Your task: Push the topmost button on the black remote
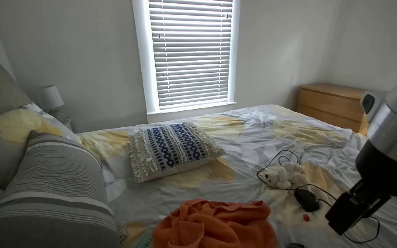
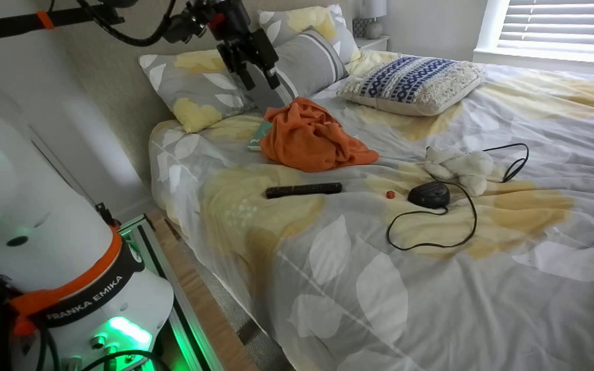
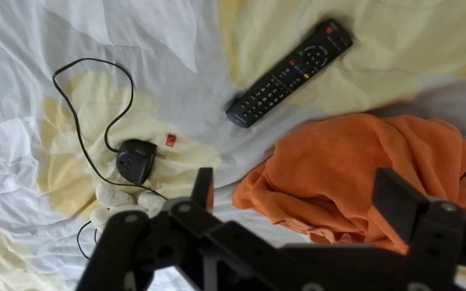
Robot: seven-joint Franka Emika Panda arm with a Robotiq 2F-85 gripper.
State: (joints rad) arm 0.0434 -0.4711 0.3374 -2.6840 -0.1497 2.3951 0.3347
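Hovering well off the black remote, my gripper spread wide; probably nothing done yet, so lining up and pushing that top red button is left.

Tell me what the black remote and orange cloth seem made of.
The black remote looks like hard, fairly matte plastic, given its straight, rigid outline and lack of glare. The orange cloth looks like soft matte fabric, possibly fleece, given its rounded folds.
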